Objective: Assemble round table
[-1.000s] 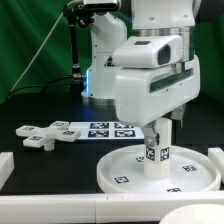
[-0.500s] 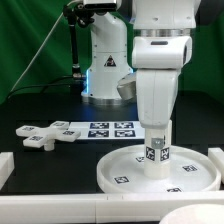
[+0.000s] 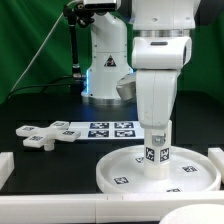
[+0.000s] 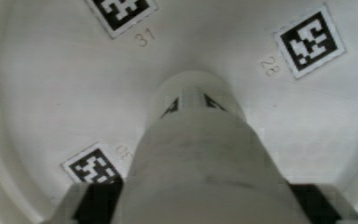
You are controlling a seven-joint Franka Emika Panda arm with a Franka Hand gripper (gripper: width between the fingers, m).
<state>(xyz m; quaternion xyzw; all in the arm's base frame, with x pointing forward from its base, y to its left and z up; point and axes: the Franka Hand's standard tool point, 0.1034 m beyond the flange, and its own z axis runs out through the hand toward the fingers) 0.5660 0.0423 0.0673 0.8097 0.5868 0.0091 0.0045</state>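
The large rimmed round disc (image 3: 160, 170) lies flat at the front of the table, tags up; it fills the wrist view (image 4: 51, 90). The short thick cylinder leg (image 3: 157, 152) stands upright on the disc's middle. My gripper (image 3: 157, 135) comes straight down over it and is shut on the leg's upper part. In the wrist view the leg (image 4: 202, 140) runs between the dark finger pads (image 4: 94, 205). The cross-shaped foot piece (image 3: 38, 133) lies on the table at the exterior view's left, apart from the disc.
The marker board (image 3: 98, 129) lies flat behind the disc. A white rail (image 3: 6, 168) stands at the front left and another (image 3: 218, 158) at the right. The arm's base (image 3: 103, 70) stands at the back before a green curtain.
The wrist has turned about the upright leg from one second ago to half a second ago; since then almost nothing moves. The leg stays on the disc.
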